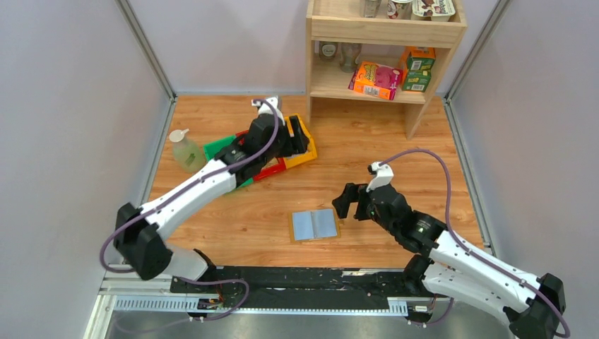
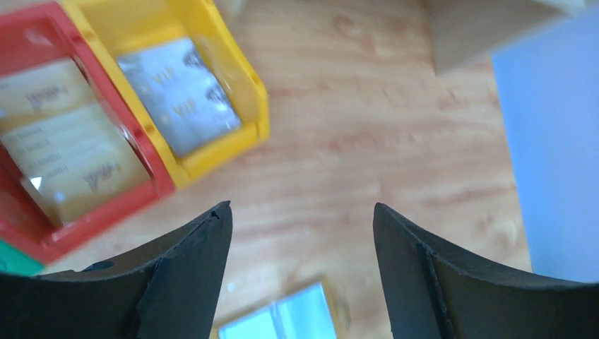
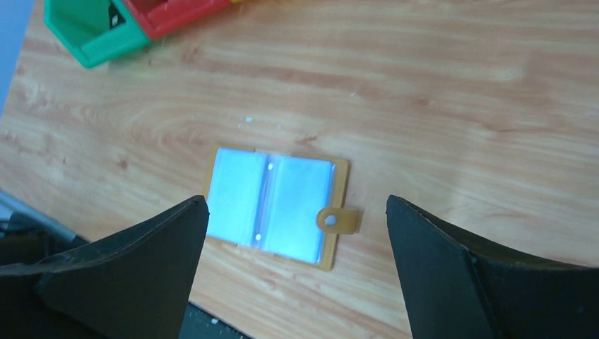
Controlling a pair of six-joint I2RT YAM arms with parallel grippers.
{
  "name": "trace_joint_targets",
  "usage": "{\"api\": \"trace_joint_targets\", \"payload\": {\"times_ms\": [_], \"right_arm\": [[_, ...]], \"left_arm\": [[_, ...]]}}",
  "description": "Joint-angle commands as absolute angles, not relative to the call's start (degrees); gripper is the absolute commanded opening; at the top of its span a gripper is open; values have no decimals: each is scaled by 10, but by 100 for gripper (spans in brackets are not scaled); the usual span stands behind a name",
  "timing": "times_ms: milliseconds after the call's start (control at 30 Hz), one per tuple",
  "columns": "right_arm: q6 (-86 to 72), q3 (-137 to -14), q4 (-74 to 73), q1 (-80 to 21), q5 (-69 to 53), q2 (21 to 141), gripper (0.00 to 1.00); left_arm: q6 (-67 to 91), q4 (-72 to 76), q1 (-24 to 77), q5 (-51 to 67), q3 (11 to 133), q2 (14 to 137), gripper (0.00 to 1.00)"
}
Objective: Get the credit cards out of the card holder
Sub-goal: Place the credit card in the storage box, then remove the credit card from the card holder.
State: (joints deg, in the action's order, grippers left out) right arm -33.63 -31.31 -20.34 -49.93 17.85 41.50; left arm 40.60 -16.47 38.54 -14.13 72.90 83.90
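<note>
My left claw [image 2: 302, 212] hangs released, jaws spread wide with nothing between them, above the wooden table [image 1: 367, 162] close to a row of plastic bins. In the shallow yellow plastic bin [image 2: 212, 154] lies a flat silver-grey credit card [image 2: 180, 95] with "VIP" printed on it twice in gold letters. Just beside it, the shallow red plastic bin [image 2: 99, 215] holds pale cream credit cards [image 2: 70, 152], marked with what looks like "VISA", with lines of smaller print too blurred for me to read. A green plastic bin [image 3: 85, 42] sits touching the red one on its other side; what is inside it I cannot tell. My right claw [image 3: 297, 205] is released too, jaws fully apart and holding nothing, hovering over the small mustard-yellow folding card holder [image 3: 272, 205]. The holder lies opened flat on the table near my edge, well apart from the bins, showing two pale blue pockets and a snap tab on one side; I cannot tell whether any card is in them. The boxes on the wooden shelf [image 1: 424, 32] at the back carry printing too small to read.
</note>
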Motion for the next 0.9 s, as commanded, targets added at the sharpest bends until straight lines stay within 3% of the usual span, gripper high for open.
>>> {"api": "trace_joint_targets", "payload": {"times_ms": [0, 200, 333, 867], "right_arm": [[-352, -359, -219, -497, 67, 474, 96], [-373, -395, -228, -511, 33, 564, 81], [-388, -414, -225, -512, 20, 634, 70], [-423, -403, -191, -513, 61, 778, 59]], "left_arm": [[379, -228, 430, -111, 636, 743, 80], [426, -232, 478, -58, 511, 672, 76], [454, -195, 484, -41, 442, 656, 68], [497, -113, 499, 13, 391, 743, 45]]}}
